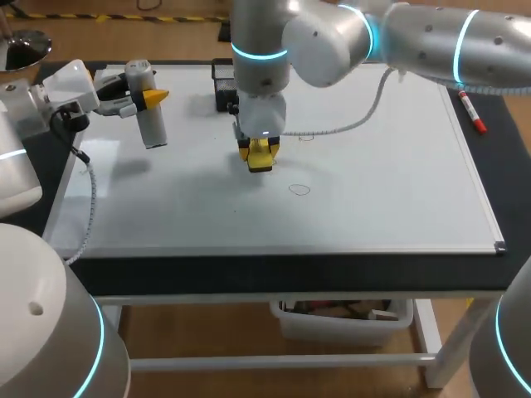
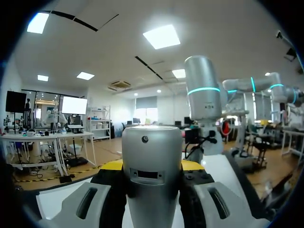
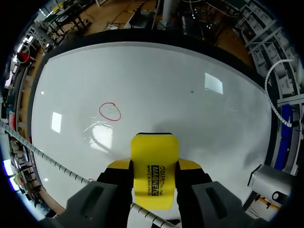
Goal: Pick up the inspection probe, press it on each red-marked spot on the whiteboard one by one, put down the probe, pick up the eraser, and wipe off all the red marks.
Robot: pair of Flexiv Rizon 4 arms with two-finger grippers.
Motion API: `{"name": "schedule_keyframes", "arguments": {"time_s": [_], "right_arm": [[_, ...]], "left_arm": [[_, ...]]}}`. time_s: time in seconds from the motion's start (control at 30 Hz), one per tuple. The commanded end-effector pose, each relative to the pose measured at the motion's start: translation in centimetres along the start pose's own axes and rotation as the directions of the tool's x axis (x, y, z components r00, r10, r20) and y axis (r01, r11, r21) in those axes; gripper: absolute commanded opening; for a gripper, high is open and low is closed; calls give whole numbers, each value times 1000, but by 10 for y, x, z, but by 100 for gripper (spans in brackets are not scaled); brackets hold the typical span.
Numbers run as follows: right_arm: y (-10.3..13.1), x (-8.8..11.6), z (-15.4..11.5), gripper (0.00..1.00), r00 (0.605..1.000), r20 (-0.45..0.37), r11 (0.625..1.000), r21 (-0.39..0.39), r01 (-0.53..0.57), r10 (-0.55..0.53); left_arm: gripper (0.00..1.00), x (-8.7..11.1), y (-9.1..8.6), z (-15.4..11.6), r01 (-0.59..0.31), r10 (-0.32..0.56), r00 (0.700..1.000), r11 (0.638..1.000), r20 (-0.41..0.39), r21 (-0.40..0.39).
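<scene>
Right wrist view shows the yellow eraser [image 3: 154, 173] clamped between both fingers of the right gripper [image 3: 154, 165]. Ahead of it, a little apart, is one red circle [image 3: 110, 111] on the whiteboard [image 3: 190, 71]. Left wrist view shows only the silver probe [image 2: 152, 156], gripped from two sides by the left gripper [image 2: 152, 167]. Head view alone places both: the probe is near the whiteboard's far left corner, well apart from the eraser.

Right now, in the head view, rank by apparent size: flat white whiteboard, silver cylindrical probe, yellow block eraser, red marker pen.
1. flat white whiteboard
2. silver cylindrical probe
3. yellow block eraser and red marker pen: unsure, the right gripper hides part of the eraser.
</scene>
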State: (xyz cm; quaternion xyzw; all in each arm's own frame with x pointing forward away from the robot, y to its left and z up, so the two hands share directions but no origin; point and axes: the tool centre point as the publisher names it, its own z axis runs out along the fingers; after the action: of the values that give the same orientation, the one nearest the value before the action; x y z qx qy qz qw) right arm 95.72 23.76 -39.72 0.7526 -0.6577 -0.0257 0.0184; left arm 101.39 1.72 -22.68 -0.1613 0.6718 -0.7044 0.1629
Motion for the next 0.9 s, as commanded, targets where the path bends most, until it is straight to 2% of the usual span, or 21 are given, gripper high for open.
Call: {"name": "schedule_keyframes", "arguments": {"time_s": [0.03, 0.53, 0.9], "right_arm": [[0, -5, 7, 0, 1000, -7, 1000, 0, 1, -1], [-7, -6, 24, 0, 1000, -24, 999, -40, 7, -8], [-13, 7, 30, 0, 999, -29, 998, -58, -38, 36]], "left_arm": [[0, 0, 0, 0, -2, 2, 1000, 1000, 0, 4], [0, 0, 0, 0, -2, 2, 1000, 1000, 0, 4], [0, 0, 0, 0, -2, 2, 1000, 1000, 0, 4]]}}
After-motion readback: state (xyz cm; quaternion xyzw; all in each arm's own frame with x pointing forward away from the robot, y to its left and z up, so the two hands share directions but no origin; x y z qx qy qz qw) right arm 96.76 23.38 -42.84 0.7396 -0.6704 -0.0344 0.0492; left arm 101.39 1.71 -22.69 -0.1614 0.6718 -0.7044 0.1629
